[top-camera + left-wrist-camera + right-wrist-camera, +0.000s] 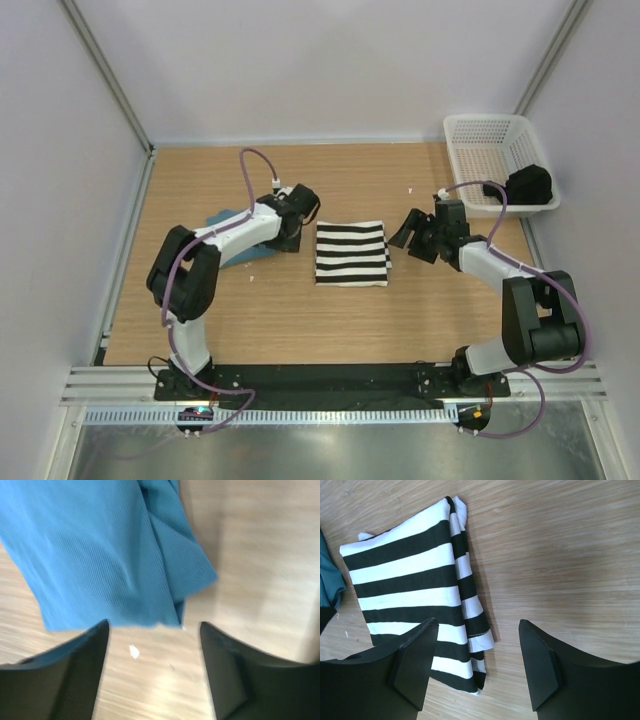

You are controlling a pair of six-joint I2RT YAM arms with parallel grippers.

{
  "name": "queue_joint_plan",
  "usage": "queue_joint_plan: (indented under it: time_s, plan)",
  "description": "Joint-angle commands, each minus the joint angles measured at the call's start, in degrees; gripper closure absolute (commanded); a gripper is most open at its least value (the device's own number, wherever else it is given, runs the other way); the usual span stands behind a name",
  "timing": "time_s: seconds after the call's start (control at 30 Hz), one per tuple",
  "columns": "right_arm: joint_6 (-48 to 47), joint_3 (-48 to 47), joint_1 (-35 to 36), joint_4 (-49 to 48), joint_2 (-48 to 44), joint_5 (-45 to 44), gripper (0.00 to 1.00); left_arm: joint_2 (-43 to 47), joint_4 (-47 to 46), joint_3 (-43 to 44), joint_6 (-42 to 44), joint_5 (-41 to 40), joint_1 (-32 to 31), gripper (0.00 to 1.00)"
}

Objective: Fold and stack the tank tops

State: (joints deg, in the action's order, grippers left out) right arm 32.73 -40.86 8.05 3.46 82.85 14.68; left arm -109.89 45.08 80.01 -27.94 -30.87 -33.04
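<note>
Count: 2 tank tops, 2 arms, 2 tools, 1 basket, all on or at one wooden counter (250, 320).

Striped tank top (350, 254): folded to a rough square, flat at mid-counter, between the two tools. The right wrist view shows stacked layer edges along one side, and a bottom layer pokes out a bit past the top one.

Teal tank top (232, 245): on the counter left of the striped one, partly hidden under the left arm in the top view. The two tops are side by side, not stacked; the right wrist view shows a strip of bare counter between them. The left wrist view is blurred, but it shows creases and an overlapped flap on the teal cloth.

Left tool (154, 628): jaws wide apart, nothing between them, hovering over the near edge of the teal top. Both fingers (75, 680) are clear of the cloth. There is 1 small white speck (134, 651) on the counter between them.

Right tool (477, 625): jaws wide apart, gripping nothing, just right of the striped top, its fingers (540, 665) pointed at the cloth's right edge.

White mesh basket (480, 120): far right corner of the counter, with 1 black object (528, 187) inside it. I can't tell what it is.
</note>
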Motion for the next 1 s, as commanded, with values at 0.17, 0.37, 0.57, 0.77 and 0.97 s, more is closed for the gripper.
queue_joint_plan:
  time_s: [0.17, 0.37, 0.57, 0.77, 0.97]
  plan:
    - [-1.79, -0.62, 0.21, 2.69, -0.85, 0.16, 0.28, 13.55, -6.30, -5.56, -5.01, 10.90, -5.11, 0.16]
    - [-2.49, -4.30, 1.17, 2.60, 4.86, 5.26, 0.29, 13.22, -14.22, -6.54, -6.24, 25.76, -5.11, 0.16]
    - [-3.29, -7.65, 3.19, 4.44, 11.63, 5.28, 0.27, 7.94, -20.90, -6.36, -8.88, 33.15, -4.85, 0.14]
    - [-3.02, -7.92, 4.42, 3.92, 14.18, 5.10, 0.42, 2.84, -24.51, -6.35, -11.78, 37.64, -3.00, 0.19]
    - [-3.02, -9.41, 5.48, 5.32, 16.38, 5.10, 0.47, -0.76, -27.85, -7.15, -13.10, 42.64, -0.89, 0.21]
